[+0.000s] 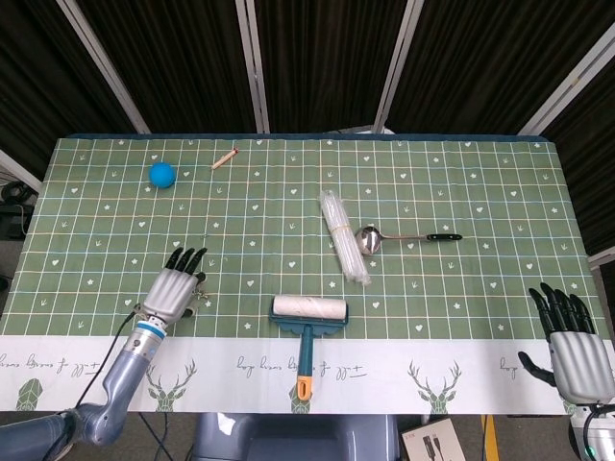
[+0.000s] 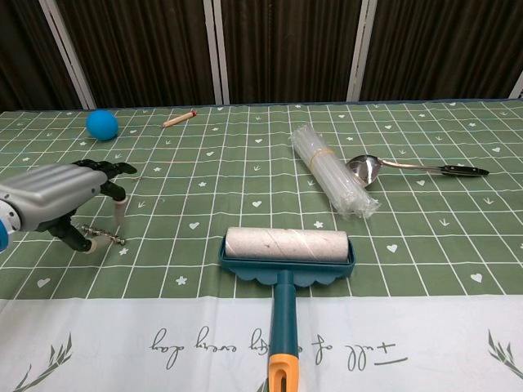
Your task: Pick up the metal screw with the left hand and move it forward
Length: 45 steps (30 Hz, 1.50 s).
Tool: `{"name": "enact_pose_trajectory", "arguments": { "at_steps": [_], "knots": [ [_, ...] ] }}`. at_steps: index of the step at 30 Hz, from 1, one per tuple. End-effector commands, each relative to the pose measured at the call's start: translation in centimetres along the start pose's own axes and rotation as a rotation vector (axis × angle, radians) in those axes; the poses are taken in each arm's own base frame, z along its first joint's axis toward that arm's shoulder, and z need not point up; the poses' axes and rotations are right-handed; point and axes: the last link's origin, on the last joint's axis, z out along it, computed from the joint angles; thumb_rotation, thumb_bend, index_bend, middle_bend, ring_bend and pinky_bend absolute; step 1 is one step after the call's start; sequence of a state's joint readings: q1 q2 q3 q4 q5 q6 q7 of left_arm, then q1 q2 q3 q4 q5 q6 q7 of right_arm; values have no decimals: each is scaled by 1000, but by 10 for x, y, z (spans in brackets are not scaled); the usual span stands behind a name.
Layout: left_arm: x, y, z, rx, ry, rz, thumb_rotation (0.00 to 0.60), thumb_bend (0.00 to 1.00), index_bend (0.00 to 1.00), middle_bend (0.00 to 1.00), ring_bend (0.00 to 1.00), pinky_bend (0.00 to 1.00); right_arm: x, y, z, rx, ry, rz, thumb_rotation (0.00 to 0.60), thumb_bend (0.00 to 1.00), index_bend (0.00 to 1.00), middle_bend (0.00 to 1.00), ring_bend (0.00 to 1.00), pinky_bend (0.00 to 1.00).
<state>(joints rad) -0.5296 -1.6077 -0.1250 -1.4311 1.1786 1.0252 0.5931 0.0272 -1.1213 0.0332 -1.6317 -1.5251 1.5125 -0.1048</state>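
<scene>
Left hand [image 2: 61,200] hangs over the near-left part of the table [image 1: 461,182], palm down, fingers spread and slightly curled, nothing in its grasp; in the chest view the thumb and a fingertip [image 2: 119,214] point down at the cloth on either side of the metal screw [image 2: 107,238].

The screw lies flat on the green checked cloth, directly beneath the hand; from the head camera the left hand [image 1: 175,289] covers only its left part, so its place reads best from the chest view; there only its right end shows clear, the rest sits behind the thumb; contact between fingers and screw cannot be told.

Long axis of the screw runs roughly left to right, tilted a little, its right end nearer the robot; the thumb stands on the near side and the fingers on the far side, so the pinch line looks to cross the axis, which suits a thin rod; judgement: a short drop and close is what remains before the lift.

Right hand [image 1: 578,348] idles at the near-right edge, fingers apart, holding nothing, well apart from the screw; lint roller [image 2: 286,249] lies just right of the work spot; forward path looks free towards the blue ball [image 2: 102,124].
</scene>
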Motion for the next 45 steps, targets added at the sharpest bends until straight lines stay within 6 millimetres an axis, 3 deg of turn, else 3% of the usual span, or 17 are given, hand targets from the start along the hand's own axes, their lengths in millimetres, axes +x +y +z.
{"name": "enact_pose_trajectory", "arguments": {
  "at_steps": [1, 34, 45],
  "knots": [
    [-5, 6, 3, -12, -14, 19, 600, 292, 462, 0, 0, 0, 0, 0, -1, -2, 0, 1, 600, 111, 0, 0, 0, 44],
    [-12, 11, 20, 27, -52, 47, 600, 345, 496, 0, 0, 0, 0, -2, 1, 7, -1, 8, 600, 111, 0, 0, 0, 45],
    [-15, 13, 22, 25, -61, 44, 600, 369, 568, 0, 0, 0, 0, -1, 1, 8, 0, 9, 600, 110, 0, 0, 0, 45]
  ]
}}
